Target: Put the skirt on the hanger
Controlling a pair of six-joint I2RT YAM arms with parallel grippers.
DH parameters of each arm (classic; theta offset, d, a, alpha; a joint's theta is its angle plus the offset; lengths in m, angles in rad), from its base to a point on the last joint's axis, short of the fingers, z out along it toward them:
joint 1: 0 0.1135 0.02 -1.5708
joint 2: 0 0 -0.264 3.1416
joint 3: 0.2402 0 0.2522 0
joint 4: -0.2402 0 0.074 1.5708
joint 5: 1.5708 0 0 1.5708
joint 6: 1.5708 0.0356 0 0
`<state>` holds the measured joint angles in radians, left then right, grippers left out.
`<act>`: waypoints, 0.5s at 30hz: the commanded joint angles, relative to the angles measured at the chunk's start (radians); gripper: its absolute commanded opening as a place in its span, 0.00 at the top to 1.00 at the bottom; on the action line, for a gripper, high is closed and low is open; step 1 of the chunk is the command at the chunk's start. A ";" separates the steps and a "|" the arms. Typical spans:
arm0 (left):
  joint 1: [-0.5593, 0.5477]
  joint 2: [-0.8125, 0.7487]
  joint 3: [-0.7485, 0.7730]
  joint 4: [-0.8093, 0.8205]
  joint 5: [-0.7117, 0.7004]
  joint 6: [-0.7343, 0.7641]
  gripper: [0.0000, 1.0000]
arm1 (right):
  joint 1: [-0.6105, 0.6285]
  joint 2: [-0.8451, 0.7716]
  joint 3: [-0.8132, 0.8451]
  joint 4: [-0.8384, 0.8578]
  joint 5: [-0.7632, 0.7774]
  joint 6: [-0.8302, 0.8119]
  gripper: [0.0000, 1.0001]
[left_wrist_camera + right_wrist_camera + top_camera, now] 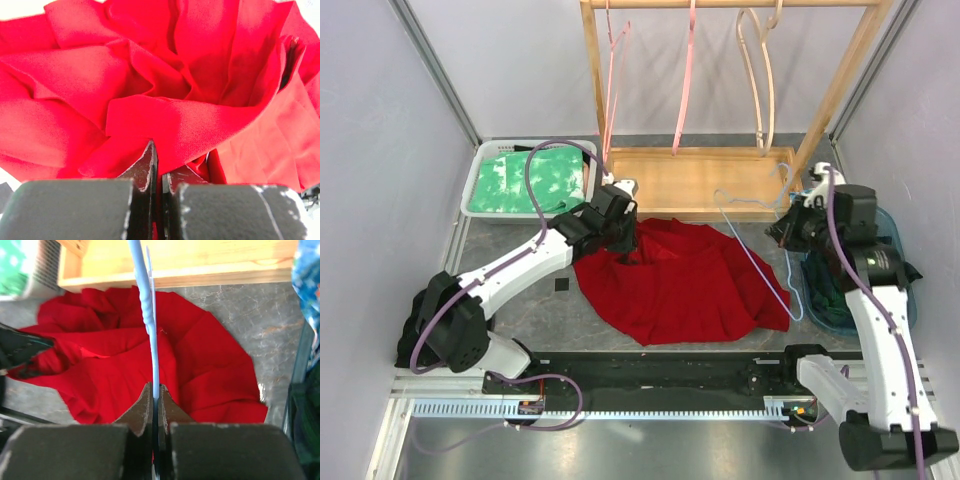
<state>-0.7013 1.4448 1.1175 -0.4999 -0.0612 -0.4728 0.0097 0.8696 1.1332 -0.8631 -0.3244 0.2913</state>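
Left jaws clamped on red skirt (pixel 680 285) edge, right jaws clamped on blue hanger (pixel 148 320)

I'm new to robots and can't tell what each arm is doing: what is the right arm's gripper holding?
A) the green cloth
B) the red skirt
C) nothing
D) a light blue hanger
D: in the right wrist view, the right gripper is shut on the thin light blue hanger.

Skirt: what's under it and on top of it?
Around the skirt only grey table shows; anything beneath is covered. The blue hanger, held by the right gripper, crosses above its right side.
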 commanded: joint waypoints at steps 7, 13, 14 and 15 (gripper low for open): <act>0.039 0.049 0.087 0.014 -0.022 0.039 0.98 | 0.286 -0.010 0.053 0.104 0.079 -0.159 1.00; 0.046 0.034 0.102 -0.015 -0.031 0.048 0.98 | 0.341 -0.066 0.033 0.070 -0.110 -0.221 1.00; 0.046 0.025 0.104 -0.025 -0.031 0.049 0.98 | 0.355 -0.061 0.033 0.065 -0.128 -0.233 1.00; 0.046 0.019 0.105 -0.029 -0.035 0.049 0.98 | 0.381 -0.058 0.036 0.061 -0.140 -0.239 1.00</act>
<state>-0.6621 1.4956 1.1679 -0.5362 -0.0666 -0.4606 0.3363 0.8074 1.1378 -0.8024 -0.3607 0.1181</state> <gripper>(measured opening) 0.044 0.022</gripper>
